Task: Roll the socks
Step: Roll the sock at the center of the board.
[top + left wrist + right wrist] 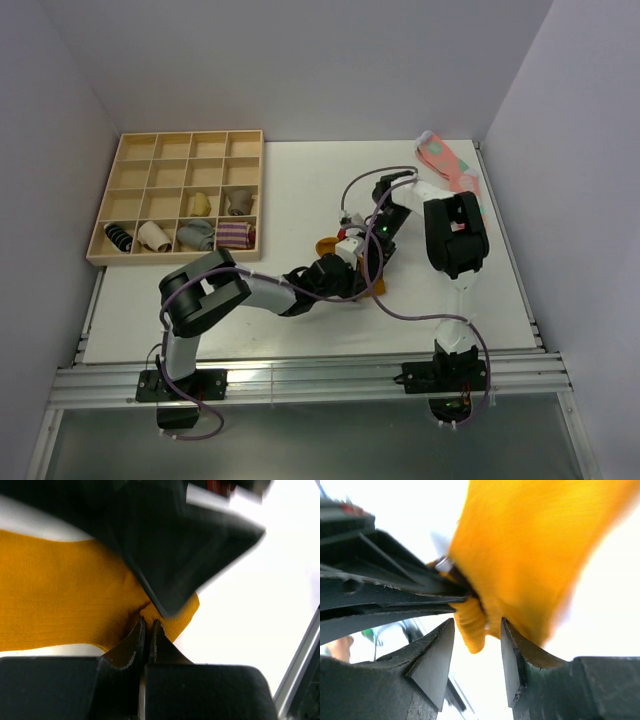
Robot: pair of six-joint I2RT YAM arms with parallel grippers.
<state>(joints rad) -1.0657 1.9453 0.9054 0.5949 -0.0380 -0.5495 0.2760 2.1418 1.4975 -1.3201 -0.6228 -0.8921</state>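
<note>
Left claw [148,626] tight on mustard sock [60,595] edge; right claw [477,627] apart around it.

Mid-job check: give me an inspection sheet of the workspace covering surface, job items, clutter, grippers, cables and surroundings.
Surface: white table, no spills seen.
Job's things: mustard sock mid-table, under both grippers.
Clutter: pink sock at the far right corner; wooden tray far left, sock bundles in its two near rows.
Grippers: left gripper shut on the sock's edge; right gripper open, a sock fold between its jaws.
Cables: purple cables loop along both arms.
Surroundings: white walls; a person partly seen beyond the table.
</note>
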